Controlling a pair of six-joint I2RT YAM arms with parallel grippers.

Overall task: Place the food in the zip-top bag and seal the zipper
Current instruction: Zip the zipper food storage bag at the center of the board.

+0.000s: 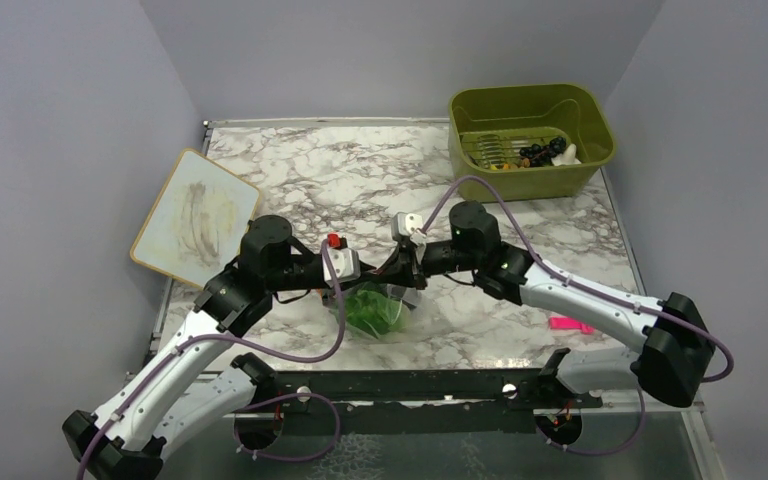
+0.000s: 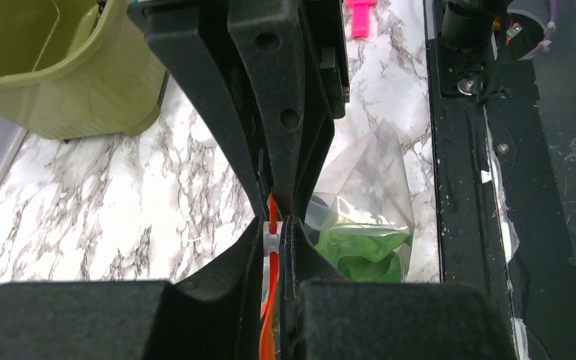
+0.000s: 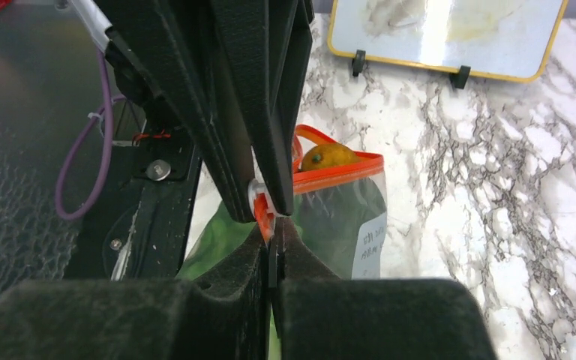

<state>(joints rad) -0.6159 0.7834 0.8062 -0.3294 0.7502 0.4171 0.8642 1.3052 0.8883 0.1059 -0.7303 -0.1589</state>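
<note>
The clear zip-top bag (image 1: 375,312) hangs just above the table between my two grippers, with the green lettuce (image 2: 360,251) inside. An orange piece (image 3: 328,157) sits in it just under the mouth. My left gripper (image 2: 277,223) is shut on the orange-red zipper (image 2: 270,300) at its white slider (image 2: 271,241). My right gripper (image 3: 273,225) is shut on the same zipper (image 3: 337,177) and faces the left one tip to tip. In the top view the left gripper (image 1: 380,275) and the right gripper (image 1: 406,270) meet over the bag.
The olive-green bin (image 1: 530,140) at the back right holds several small items; it also shows in the left wrist view (image 2: 60,75). A framed white board (image 1: 196,215) lies at the left. A pink clip (image 1: 570,323) lies on the marble at the right, near the right arm.
</note>
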